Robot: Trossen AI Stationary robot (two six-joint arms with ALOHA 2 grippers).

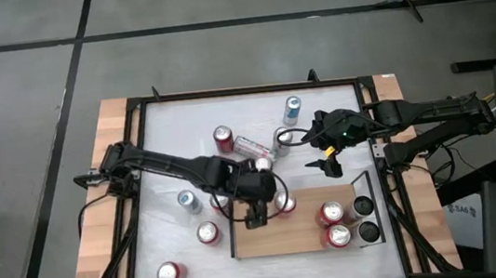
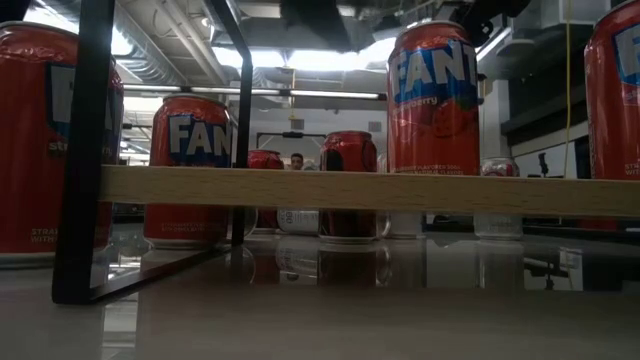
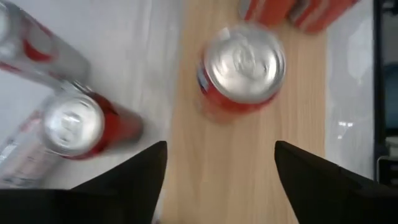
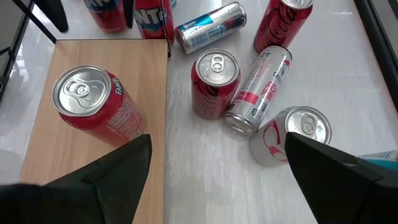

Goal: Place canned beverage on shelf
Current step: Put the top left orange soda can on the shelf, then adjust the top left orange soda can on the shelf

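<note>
The shelf is a light wooden board near the table's front edge, with black end rails. A red canned beverage stands upright on its base on the board near the far left corner, and also shows in the right wrist view. My left gripper hovers open just short of that can and above it, touching nothing. My right gripper hangs open over the table's far right part, with nothing between its fingers.
Two red cans and two dark cans stand at the shelf's right end. Several loose cans stand or lie on the white table beyond and left of the shelf: a red one, a lying silver one and another red one.
</note>
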